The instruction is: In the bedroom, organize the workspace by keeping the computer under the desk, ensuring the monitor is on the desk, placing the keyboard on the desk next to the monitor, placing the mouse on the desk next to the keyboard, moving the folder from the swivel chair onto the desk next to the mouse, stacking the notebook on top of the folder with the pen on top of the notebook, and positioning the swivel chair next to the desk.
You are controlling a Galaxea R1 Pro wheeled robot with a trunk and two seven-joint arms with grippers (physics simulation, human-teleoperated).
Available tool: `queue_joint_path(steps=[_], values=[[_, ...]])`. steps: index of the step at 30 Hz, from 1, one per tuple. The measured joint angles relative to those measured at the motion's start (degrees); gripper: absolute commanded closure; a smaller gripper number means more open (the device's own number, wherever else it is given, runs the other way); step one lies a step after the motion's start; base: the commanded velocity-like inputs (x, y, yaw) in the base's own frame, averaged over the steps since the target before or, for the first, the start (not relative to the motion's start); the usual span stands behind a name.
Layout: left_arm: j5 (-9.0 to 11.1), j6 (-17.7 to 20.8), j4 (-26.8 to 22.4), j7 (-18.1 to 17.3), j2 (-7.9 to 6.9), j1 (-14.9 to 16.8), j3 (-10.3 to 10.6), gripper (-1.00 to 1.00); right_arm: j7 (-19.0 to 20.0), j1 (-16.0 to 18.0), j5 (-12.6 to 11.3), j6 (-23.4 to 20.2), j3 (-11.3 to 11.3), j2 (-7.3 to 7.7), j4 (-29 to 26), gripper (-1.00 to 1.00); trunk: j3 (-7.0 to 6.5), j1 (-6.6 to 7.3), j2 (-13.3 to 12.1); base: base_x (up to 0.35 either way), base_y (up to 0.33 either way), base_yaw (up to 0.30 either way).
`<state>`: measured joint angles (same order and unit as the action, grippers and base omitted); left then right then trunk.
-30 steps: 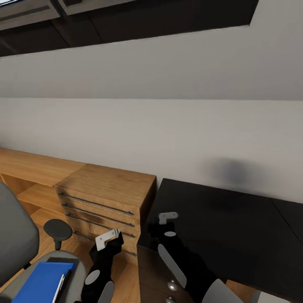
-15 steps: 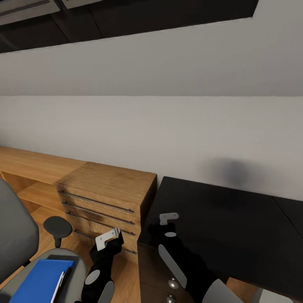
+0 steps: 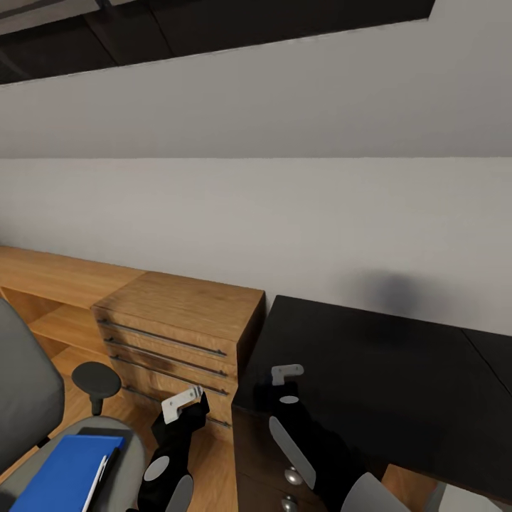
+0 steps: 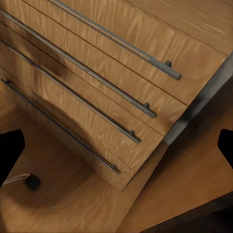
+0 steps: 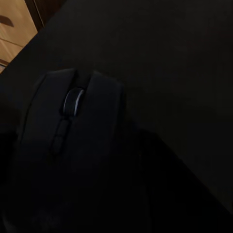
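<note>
My right claw [image 3: 274, 380] hangs low over the near left corner of the table [image 3: 398, 377], its glossy black top running off to the right along the pale wall [image 3: 284, 213]. Looking along that claw's fingers, I see the mouse [image 5: 73, 131] lying just below on the black surface, its grey scroll wheel [image 5: 73, 101] catching a little light. The picture there is so dark that I cannot tell whether this claw is released or clenched, nor whether it touches the mouse.

My left claw [image 3: 183, 407] hangs beside the table, in front of the wooden chest of drawers [image 3: 178, 331]. From its wrist I see the drawer fronts with their long dark bar handles [image 4: 92, 82], and the two black fingertips [image 4: 9, 148] stand far apart at the edges of the picture, so this claw is released and holds nothing.

The swivel chair [image 3: 25, 398] stands at my lower left, well apart from the table, with the chest of drawers between them. Its grey back and one round black armrest [image 3: 96, 378] show. On its seat lies the folder [image 3: 64, 473], bright blue, with the pen [image 3: 99, 483] resting along its right edge. The notebook [image 3: 99, 432] shows as a dark strip at the folder's far edge.

Under the table's near corner sits the black drawer unit [image 3: 259, 469] with round knobs [image 3: 292, 476].
</note>
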<state>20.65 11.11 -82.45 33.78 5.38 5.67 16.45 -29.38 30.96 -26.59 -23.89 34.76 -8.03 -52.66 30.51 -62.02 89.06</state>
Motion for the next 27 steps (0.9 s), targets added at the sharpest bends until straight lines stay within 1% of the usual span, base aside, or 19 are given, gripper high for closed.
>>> queue_joint_path(steps=[4,9,14,15,19,27], values=[[0.0,0.0,0.0,0.0,0.00,0.0,0.0,-1.00,0.0,0.0,0.0,0.0,0.0,0.00,0.1,1.00,0.00,0.00,0.0,0.005,0.000,0.000],[0.0,-0.1,0.0,0.0,-0.02,0.0,0.1,-1.00,0.0,0.0,0.0,0.0,0.0,0.01,0.1,1.00,0.00,0.02,0.0,0.143,0.000,0.000],[0.0,-0.1,0.0,0.0,-0.02,0.0,0.1,-1.00,0.0,0.0,0.0,0.0,0.1,0.02,0.0,1.00,0.00,0.00,0.0,0.034,0.000,0.000],[0.0,-0.1,0.0,0.0,-0.03,0.0,0.1,-1.00,0.0,0.0,0.0,0.0,0.1,0.02,0.0,-1.00,0.00,0.00,0.0,0.002,0.000,0.000],[0.0,-0.1,0.0,0.0,-0.02,0.0,0.1,-1.00,-0.2,0.0,0.0,0.1,0.2,0.08,0.0,-1.00,0.00,0.00,0.0,0.000,0.000,0.000],[0.0,-0.1,0.0,0.0,0.00,0.0,0.1,-1.00,-0.2,0.0,0.6,0.1,0.2,0.09,0.0,-1.00,-1.43,1.75,-3.2,0.000,0.000,0.000]])
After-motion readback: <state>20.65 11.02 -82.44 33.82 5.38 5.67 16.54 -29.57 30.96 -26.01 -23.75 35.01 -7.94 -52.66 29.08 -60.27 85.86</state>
